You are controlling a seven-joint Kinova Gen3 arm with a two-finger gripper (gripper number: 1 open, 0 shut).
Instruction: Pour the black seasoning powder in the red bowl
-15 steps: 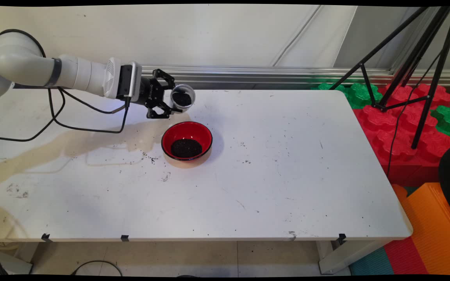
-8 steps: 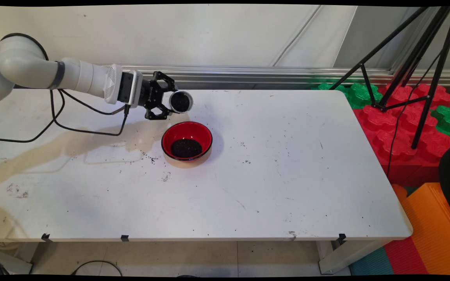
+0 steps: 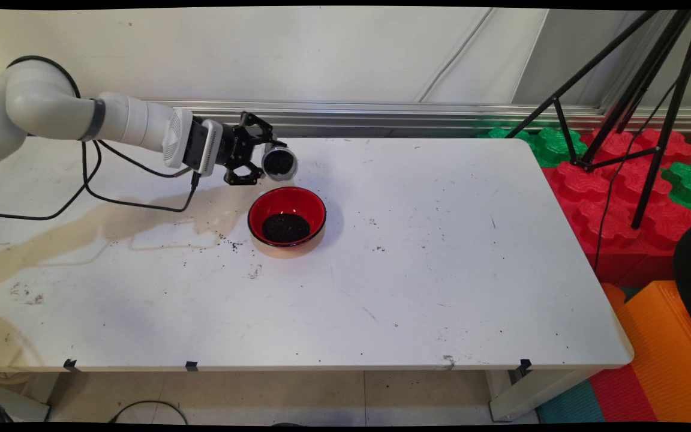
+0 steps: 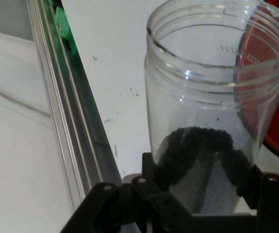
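1. A clear plastic jar (image 3: 279,162) is clamped between the fingers of the black gripper (image 3: 261,161), held in the air above the white table (image 3: 441,270) near its far edge.
2. The jar lies tipped on its side, its long axis roughly level. Its open threaded mouth faces the table's near side and a little to the right in the main view.
3. Dark granules (image 4: 197,145) sit inside the jar near its closed end, by the fingers.
4. A red bowl (image 3: 287,217) with a black rim stands on the table just in front of and below the jar, apart from it. It holds a heap of the same dark grains.
5. Loose specks (image 3: 234,244) dot the tabletop left of the bowl.
6. Behind the jar runs a metal rail (image 3: 381,111) along the wall. To the right, the tabletop is bare and open up to its right edge.
7. Beyond that edge stand red and green foam blocks (image 3: 609,180) and a black tripod (image 3: 651,78).
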